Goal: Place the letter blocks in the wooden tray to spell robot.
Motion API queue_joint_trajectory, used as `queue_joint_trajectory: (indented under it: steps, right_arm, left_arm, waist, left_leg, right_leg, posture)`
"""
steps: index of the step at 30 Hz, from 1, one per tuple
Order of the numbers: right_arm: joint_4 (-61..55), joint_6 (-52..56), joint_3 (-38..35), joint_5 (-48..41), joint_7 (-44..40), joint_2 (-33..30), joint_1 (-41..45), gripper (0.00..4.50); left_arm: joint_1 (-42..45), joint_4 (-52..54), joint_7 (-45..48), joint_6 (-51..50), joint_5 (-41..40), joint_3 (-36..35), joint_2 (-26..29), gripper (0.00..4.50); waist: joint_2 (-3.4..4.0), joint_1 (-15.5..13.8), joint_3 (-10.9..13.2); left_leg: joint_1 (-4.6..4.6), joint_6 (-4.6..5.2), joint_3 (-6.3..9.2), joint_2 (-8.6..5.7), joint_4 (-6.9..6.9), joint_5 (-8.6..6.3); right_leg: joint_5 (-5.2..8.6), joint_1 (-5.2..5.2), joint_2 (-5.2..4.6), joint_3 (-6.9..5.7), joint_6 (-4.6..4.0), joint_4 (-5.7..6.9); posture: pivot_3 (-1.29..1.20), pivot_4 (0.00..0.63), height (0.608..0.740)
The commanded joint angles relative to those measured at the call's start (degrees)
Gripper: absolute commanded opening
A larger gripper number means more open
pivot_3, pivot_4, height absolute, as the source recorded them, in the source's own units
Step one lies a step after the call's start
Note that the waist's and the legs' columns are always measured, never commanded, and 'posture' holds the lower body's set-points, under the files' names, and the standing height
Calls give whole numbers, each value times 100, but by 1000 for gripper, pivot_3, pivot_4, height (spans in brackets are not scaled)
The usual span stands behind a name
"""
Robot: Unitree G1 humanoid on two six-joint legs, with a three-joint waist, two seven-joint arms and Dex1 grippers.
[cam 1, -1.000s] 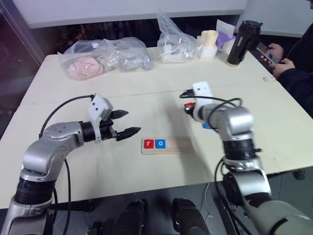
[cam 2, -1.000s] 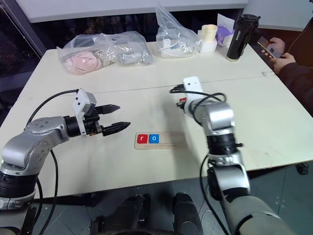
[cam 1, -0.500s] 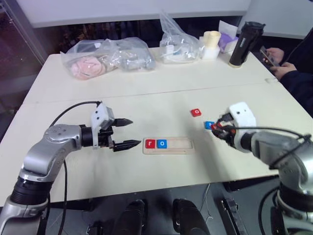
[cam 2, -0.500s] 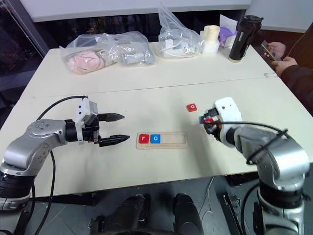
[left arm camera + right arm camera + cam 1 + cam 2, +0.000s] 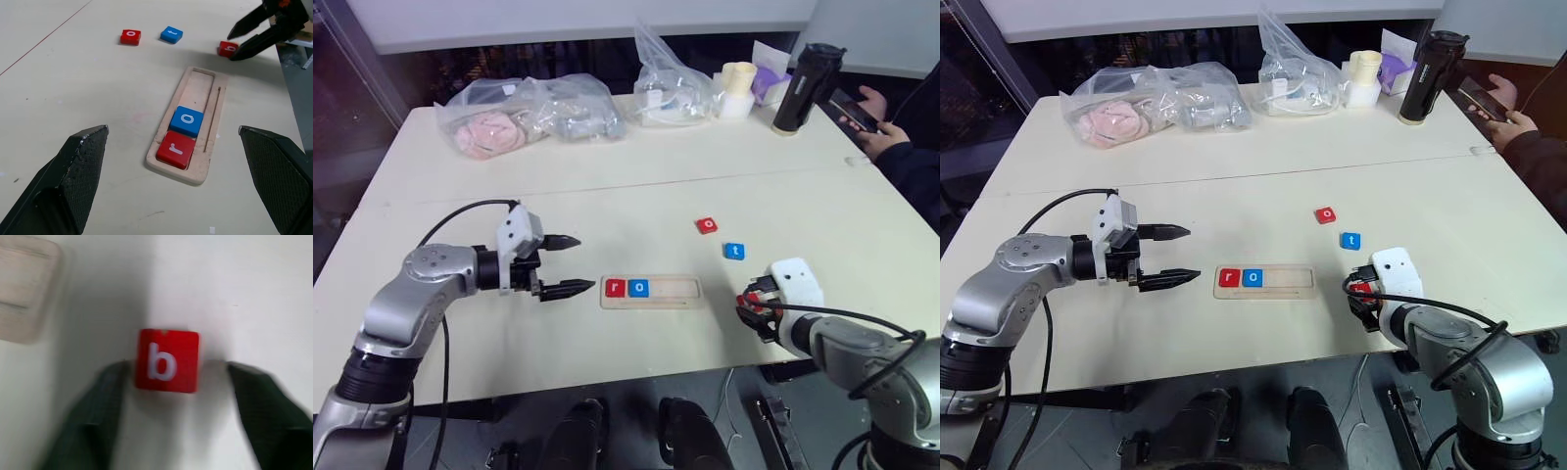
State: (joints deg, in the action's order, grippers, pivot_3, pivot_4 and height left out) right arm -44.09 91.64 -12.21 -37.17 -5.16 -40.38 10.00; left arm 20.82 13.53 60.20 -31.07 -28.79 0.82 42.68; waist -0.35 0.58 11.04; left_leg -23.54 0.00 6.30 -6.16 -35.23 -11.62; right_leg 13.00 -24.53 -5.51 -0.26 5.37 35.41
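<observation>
Block "b" between parted right claw fingers (on table).

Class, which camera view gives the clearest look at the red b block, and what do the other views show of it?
The right wrist view: the red b block sits centred, letter readable, between the open right gripper fingers. The left wrist view shows it small and far off, beyond the wooden tray. In both eye views the gripper largely hides it.

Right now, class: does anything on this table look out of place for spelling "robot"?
Yes. The red square "b" block lies on the table between the right tool's open fingers, outside the long light-wood tray, which holds just "r" and "o".
</observation>
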Motion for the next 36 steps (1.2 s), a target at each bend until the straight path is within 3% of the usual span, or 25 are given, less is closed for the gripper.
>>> queue_joint_trajectory:
  steps: [1, 4, 6, 10, 14, 20, 34, 36]
  right_arm:
    - [-48, -826, 328, -213, -1447, -1295, 334, 4487]
    - [422, -2356, 397, -158, -3248, -2354, 316, 4487]
    - [1035, -3754, 511, 309, -4185, -2701, 274, 4487]
    - [2077, -5447, 837, 857, -5474, -2900, 261, 4487]
    - [2980, -6455, 1430, 1383, -6501, -2951, 566, 4487]
    - [4029, -7854, 2056, 2366, -6968, -2643, 856, 4487]
    - [4828, -8388, 2184, 2998, -6950, -2007, 907, 4487]
    - [4866, -8422, 2180, 3035, -6946, -1983, 907, 3945]
  left_arm:
    - [51, 112, -36, -5, -44, -121, 28, 4500]
    - [93, 69, -50, 20, -27, -100, 19, 4500]
    - [114, 60, -57, 29, -22, -90, 10, 4500]
    - [132, 82, -61, 37, -23, -87, 5, 4500]
    - [126, 171, -55, 7, -47, -109, 47, 4500]
    - [65, 285, -53, -30, -98, -148, 100, 4500]
    - [26, 418, -112, -42, -66, -108, 113, 4500]
    - [34, 409, -128, -38, -57, -98, 102, 4500]
  waist:
    - [-5, 1, -1]
    - [-9, -4, 0]
    - [-10, -4, 1]
    - [-12, -10, 2]
    - [-12, -12, 2]
    - [-12, 1, 2]
    - [-11, -18, 2]
    - [-12, -19, 2]
  left_leg:
    - [1, 1, -2, 3, -1, -1]
    - [2, 9, 0, 14, 2, -7]
    - [1, 16, -3, 14, 2, -12]
    - [1, 25, -17, 6, -2, -17]
    - [1, 25, -16, 7, -2, -18]
    - [2, 23, -16, 8, -2, -19]
    - [2, 22, -16, 5, -4, -18]
    - [2, 22, -16, 5, -5, -18]
  right_leg:
    - [1, 4, 0, -2, 3, -5]
    - [3, 12, 2, -17, 5, -17]
    - [2, 14, 2, -18, 8, -24]
    - [-12, 18, -6, -14, 22, -32]
    - [-19, 16, -6, -6, 12, -31]
    - [-16, 11, -6, -5, 2, -27]
    - [-22, 10, -6, -3, 8, -21]
    - [-22, 10, -6, -2, 8, -20]
  posture:
    - [0, 150, 740]
    - [0, 150, 740]
    - [0, 150, 740]
    - [0, 150, 740]
    - [0, 150, 740]
    - [0, 150, 740]
    - [0, 150, 740]
    - [0, 150, 740]
